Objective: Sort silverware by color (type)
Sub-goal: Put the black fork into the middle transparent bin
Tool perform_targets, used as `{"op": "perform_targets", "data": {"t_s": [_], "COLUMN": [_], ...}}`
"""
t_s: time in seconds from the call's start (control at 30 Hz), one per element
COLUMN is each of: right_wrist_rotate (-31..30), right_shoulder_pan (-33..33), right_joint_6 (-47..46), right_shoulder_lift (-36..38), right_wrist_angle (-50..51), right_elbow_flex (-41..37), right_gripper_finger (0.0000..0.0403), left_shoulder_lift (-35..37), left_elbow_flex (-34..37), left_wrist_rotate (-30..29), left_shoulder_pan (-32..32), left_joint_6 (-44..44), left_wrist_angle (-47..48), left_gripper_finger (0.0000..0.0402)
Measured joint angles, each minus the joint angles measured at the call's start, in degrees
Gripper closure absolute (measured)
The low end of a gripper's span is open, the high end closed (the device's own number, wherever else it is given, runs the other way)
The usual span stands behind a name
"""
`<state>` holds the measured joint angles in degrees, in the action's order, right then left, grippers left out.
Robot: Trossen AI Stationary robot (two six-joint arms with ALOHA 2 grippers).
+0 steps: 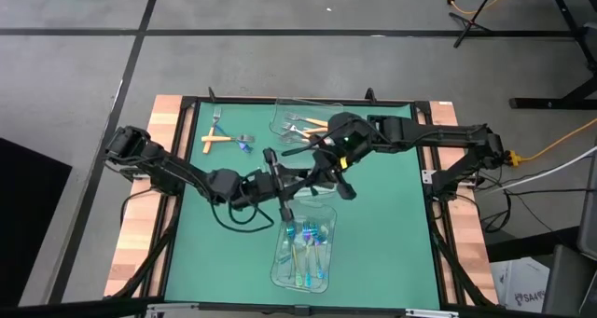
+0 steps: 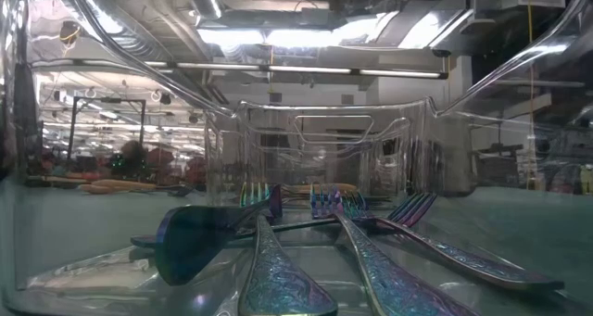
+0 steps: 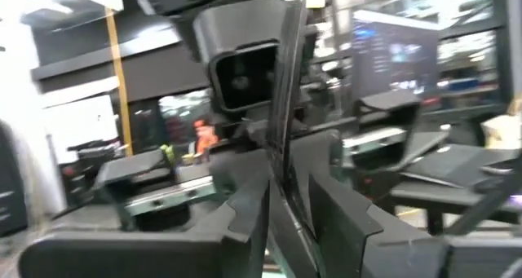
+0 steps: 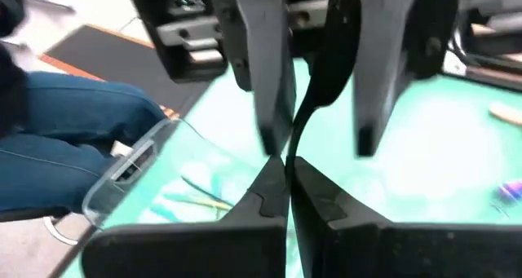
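Mid-table handover: right gripper point(image 4: 287, 176) pinched tight on a dark fork point(image 4: 314, 82), left gripper point(image 4: 322, 107) spread around it, seemingly just clear; risk is the fork twisting or dropping onto the green mat point(image 1: 392, 225) if the pinch loosens.

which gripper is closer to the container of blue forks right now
Neither, they're about equally close. The left gripper sits just beyond the blue-fork container's far rim; the right gripper is at about the same spot.
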<state>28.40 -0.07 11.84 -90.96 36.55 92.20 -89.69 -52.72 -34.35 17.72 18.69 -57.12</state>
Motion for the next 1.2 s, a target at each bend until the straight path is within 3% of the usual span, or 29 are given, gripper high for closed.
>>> {"op": "perform_targets", "data": {"t_s": [0.17,0.4,0.6,0.73,0.93,1.2], "right_wrist_rotate": [-5.03,-12.43,-17.06,-23.61,-29.5,-29.29], "right_shoulder_pan": [0.0,-0.35,-0.46,-0.47,-0.47,-0.47], "right_joint_6": [0.42,1.22,3.51,3.68,4.86,4.98], "right_shoulder_lift": [0.02,0.11,0.13,0.0,-0.54,-4.49], "right_wrist_angle": [3.34,7.94,11.97,14.91,17.3,16.54], "right_elbow_flex": [0.0,0.0,0.0,0.0,-0.04,-0.04], "right_gripper_finger": [0.0403,0.0403,0.0403,0.0403,0.0403,0.0403], "left_shoulder_lift": [0.0,0.0,0.0,0.0,0.0,0.0], "left_elbow_flex": [0.01,0.01,0.01,0.01,0.01,0.01], "left_wrist_rotate": [-4.01,-4.92,-10.96,-12.07,-12.02,-9.41], "left_shoulder_pan": [-0.01,-0.08,-0.03,-0.03,0.26,3.58], "left_joint_6": [-0.13,-0.61,-2.08,-2.74,-10.89,-23.39], "left_wrist_angle": [3.86,11.15,18.41,23.64,32.96,43.35], "left_gripper_finger": [0.0319,0.0319,0.0319,0.0319,0.0319,0.0319]}}
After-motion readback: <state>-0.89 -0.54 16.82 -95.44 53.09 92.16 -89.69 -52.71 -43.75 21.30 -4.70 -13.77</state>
